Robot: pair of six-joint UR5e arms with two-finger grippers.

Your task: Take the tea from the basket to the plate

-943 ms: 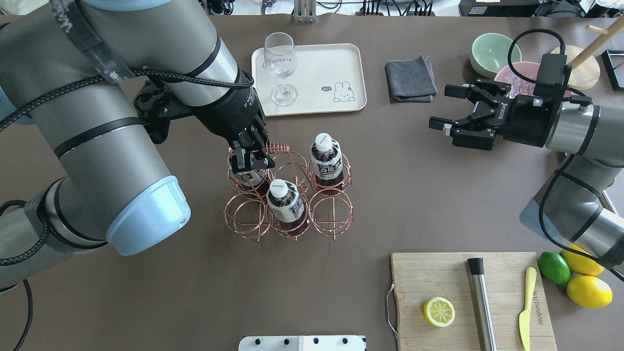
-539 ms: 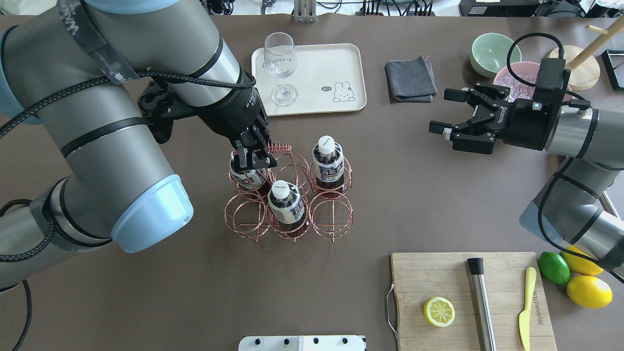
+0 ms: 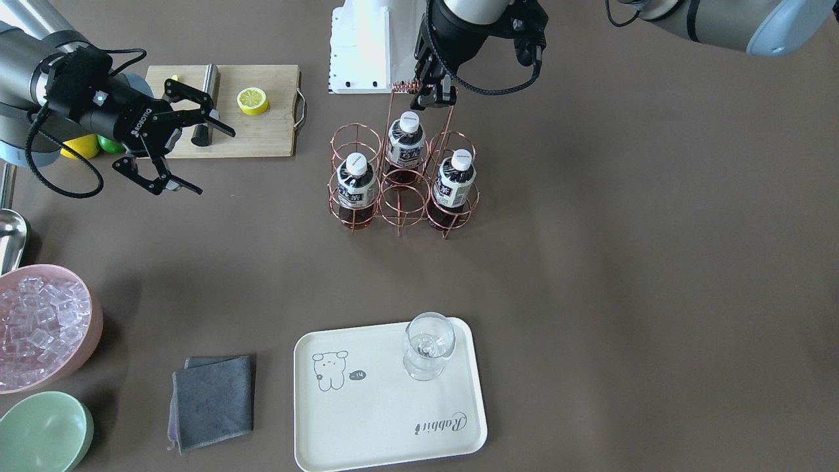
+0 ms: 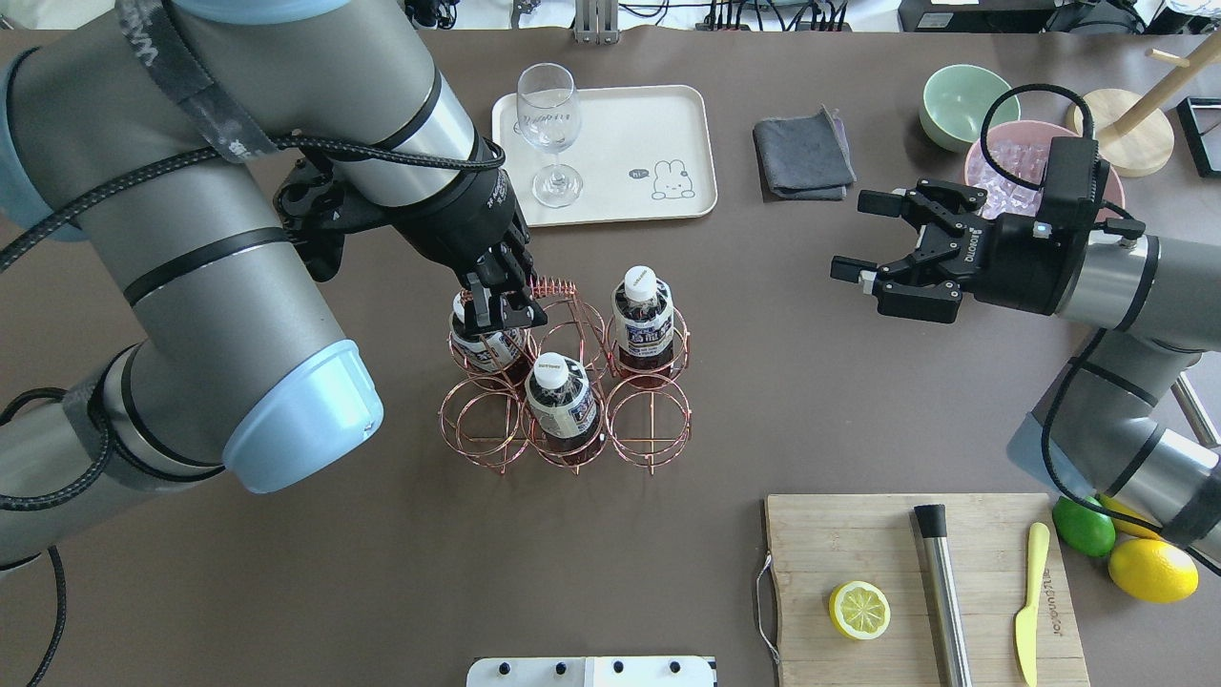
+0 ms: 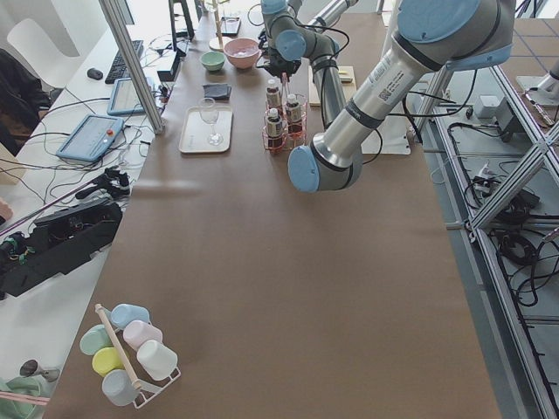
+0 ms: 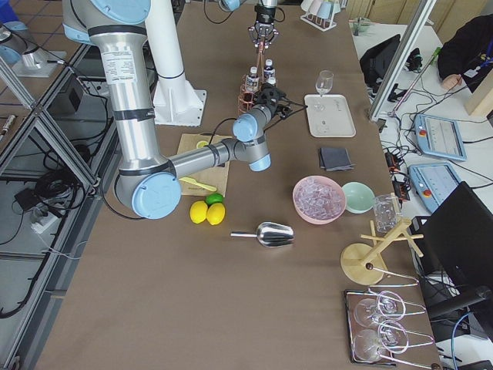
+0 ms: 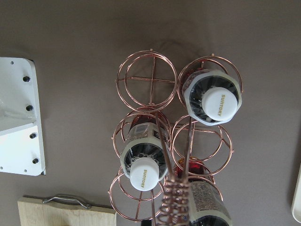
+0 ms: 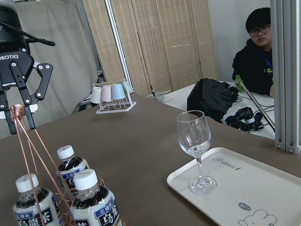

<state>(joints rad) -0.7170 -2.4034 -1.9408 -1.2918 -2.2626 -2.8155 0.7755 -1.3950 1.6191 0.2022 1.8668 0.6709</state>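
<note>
Tea bottles (image 4: 563, 401), three of them with white caps, stand upright in the basket (image 4: 651, 431), each in its own ring. Two are in the end rings of the basket's row facing the plate (image 4: 620, 124). The third is in the middle ring of the row nearer the robot.

The left pincer (image 4: 496, 305) hangs over the basket, above the bottle in the end ring on the robot's left, closed on the coiled handle (image 4: 551, 284). In the right wrist view its fingers (image 8: 41, 82) are mostly closed, with the coil gripped between them.

The right pincer (image 4: 856, 237) is released, jaws wide. It hovers well apart from the basket on the robot's right and holds nothing.

The plate lies on the worktop (image 4: 382, 572) beyond the basket, on the side away from the robot and not touching it. A clear stemmed glass (image 4: 550, 134) stands upright on the plate, at the end toward the left arm.
</note>
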